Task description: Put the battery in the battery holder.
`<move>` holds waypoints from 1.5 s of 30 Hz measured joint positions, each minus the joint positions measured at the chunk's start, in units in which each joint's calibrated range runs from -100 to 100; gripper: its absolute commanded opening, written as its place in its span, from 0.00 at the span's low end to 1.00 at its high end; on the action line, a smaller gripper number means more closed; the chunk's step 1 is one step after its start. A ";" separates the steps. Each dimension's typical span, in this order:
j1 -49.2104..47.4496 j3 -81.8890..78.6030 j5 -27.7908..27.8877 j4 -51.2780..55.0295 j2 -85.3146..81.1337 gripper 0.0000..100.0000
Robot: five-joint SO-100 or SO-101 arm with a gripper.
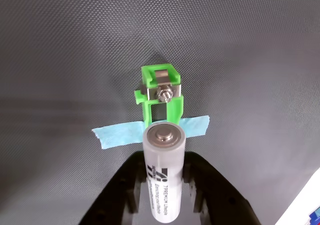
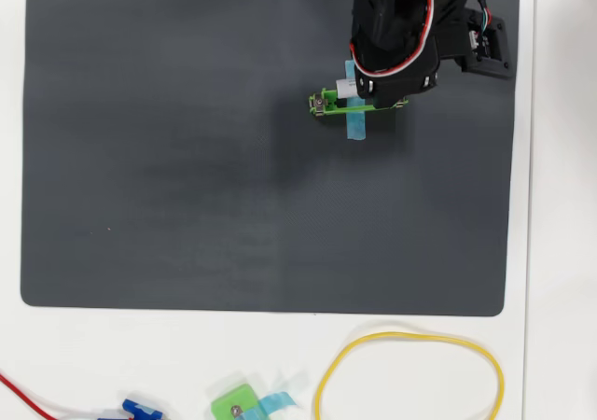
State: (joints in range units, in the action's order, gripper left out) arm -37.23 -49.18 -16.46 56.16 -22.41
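A dark grey mat (image 2: pixel 187 159) covers most of the white table (image 2: pixel 560 299) in the overhead view, and the black arm (image 2: pixel 420 28) reaches in over the mat's corner at about one o'clock. Off the mat, on the bare table around six o'clock, a loop of yellow cable (image 2: pixel 410 338) lies at the right of a smaller squarish green piece (image 2: pixel 233 406) with blue tape on it; a red wire (image 2: pixel 28 397) and a blue connector (image 2: pixel 140 409) sit further toward seven o'clock. The battery holder (image 2: pixel 328 103) lies flat on the mat directly below the arm's head, its long axis running from nine to three o'clock in that view, with a light-blue tape strip (image 2: pixel 355 123) crossing it. In the wrist view the holder (image 1: pixel 160 97) stands at twelve o'clock from the gripper (image 1: pixel 162 185), its metal contact and bolt facing the camera. The gripper is clenched on the battery (image 1: pixel 163 170), one black finger on each side of the white cylinder. The battery's nubbed metal end points toward twelve o'clock, straight at the holder, and overlaps the holder's near end and the tape (image 1: pixel 117 134); whether it touches them cannot be told.
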 measured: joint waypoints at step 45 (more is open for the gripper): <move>0.22 0.00 1.19 -3.70 5.52 0.00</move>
State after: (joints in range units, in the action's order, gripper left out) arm -37.00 -49.18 -15.26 52.45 -16.89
